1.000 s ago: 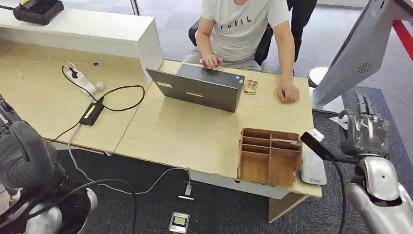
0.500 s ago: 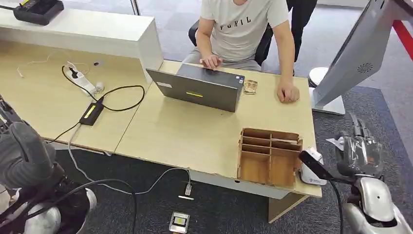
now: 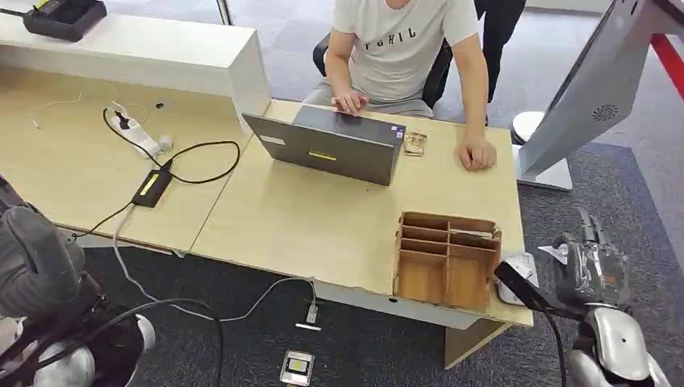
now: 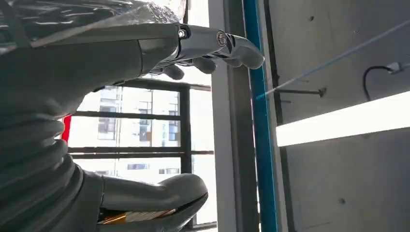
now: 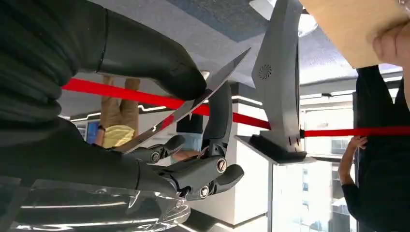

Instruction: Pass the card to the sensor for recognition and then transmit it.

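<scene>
My right hand [image 3: 595,270] hangs just off the table's front right corner. In the right wrist view this hand [image 5: 193,159] pinches a thin grey card [image 5: 212,89] between its thumb and a finger. A pale corner of the card [image 3: 556,254] shows beside the hand in the head view. The white card sensor [image 3: 522,264] lies on the table corner just left of that hand, partly hidden by the black camera on my right wrist. My left hand [image 4: 203,48] is held low at the left, fingers and thumb apart, holding nothing; its grey cover [image 3: 32,258] shows in the head view.
A wooden compartment box [image 3: 446,258] stands next to the sensor. A person [image 3: 403,40] sits behind an open laptop [image 3: 327,145]. A grey screen on a stand [image 3: 581,89] rises at the right. A power adapter [image 3: 152,184] and cables lie at the left.
My right hand with the card has moved a little toward me, from beyond the sensor to level with it, off the table's right edge. The left arm has sunk slightly.
</scene>
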